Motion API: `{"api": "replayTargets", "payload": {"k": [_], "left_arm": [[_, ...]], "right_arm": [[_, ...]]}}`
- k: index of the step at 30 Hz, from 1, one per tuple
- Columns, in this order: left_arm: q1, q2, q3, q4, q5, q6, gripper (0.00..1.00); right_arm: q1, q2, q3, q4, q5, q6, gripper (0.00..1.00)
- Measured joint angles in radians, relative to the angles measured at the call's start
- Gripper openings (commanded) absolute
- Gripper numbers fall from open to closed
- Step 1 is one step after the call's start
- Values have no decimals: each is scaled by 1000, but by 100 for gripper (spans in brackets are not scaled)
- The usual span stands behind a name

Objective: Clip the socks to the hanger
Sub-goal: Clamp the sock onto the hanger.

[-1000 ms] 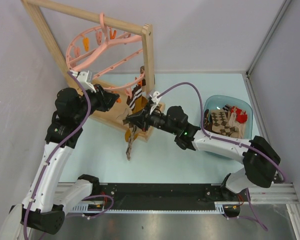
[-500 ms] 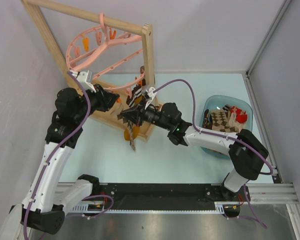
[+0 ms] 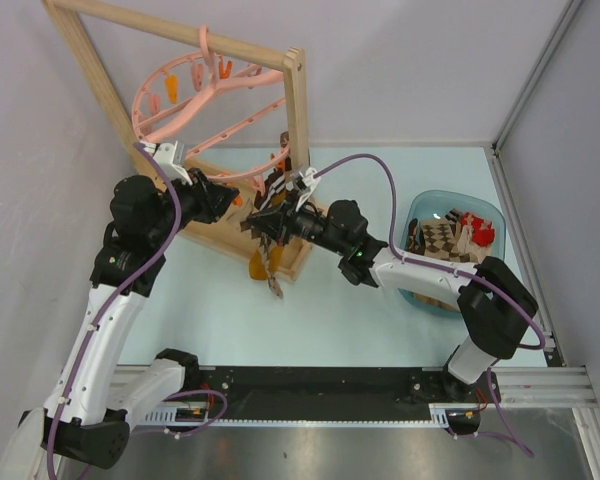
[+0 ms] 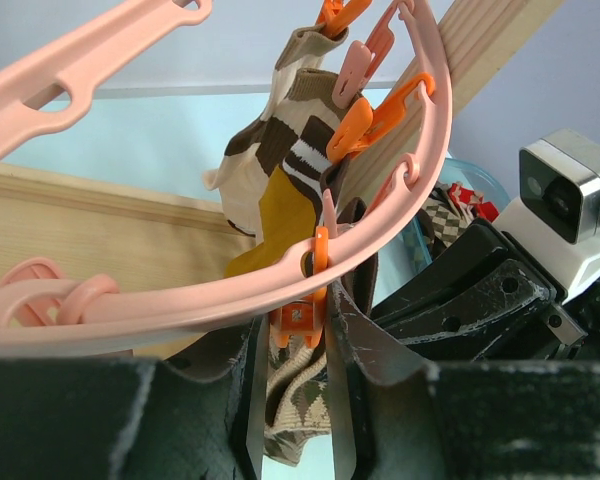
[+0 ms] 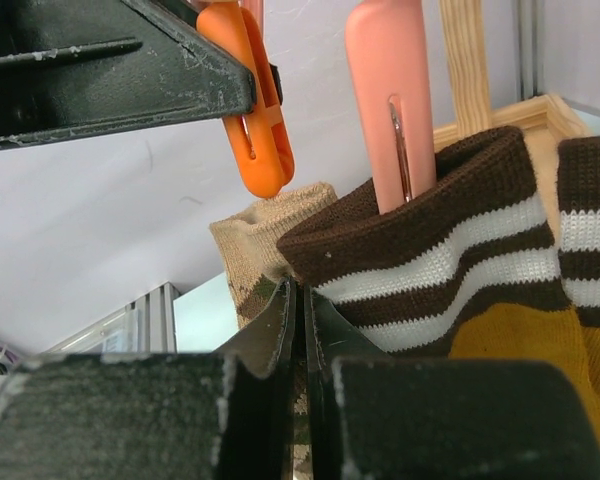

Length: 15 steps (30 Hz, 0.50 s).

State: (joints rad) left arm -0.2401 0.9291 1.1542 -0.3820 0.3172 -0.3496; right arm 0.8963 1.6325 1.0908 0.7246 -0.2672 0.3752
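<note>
The pink round hanger hangs from the wooden rack; its ring crosses the left wrist view. My left gripper is shut on an orange clip under the ring. My right gripper is shut on the cuff of a brown-cream argyle sock and holds it just below that orange clip. The rest of that sock dangles below. A mustard sock with a brown-white striped cuff hangs beside it from a pink clip. A cream-and-brown sock also hangs clipped.
The wooden rack frame stands right behind both grippers, its base on the table. A blue-green basket at the right holds more socks. Grey walls close in left, back and right.
My right gripper has moved a little toward the hanger ring, carrying the argyle sock's cuff under the orange clip. The left arm has not moved.
</note>
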Motion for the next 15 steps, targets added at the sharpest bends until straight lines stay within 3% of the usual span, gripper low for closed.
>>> {"api": "replayTargets", "payload": {"k": [15], "left_arm": [[0, 0, 0, 1, 6, 0, 2]], "right_arm": [[-15, 0, 0, 19, -11, 18, 0]]}}
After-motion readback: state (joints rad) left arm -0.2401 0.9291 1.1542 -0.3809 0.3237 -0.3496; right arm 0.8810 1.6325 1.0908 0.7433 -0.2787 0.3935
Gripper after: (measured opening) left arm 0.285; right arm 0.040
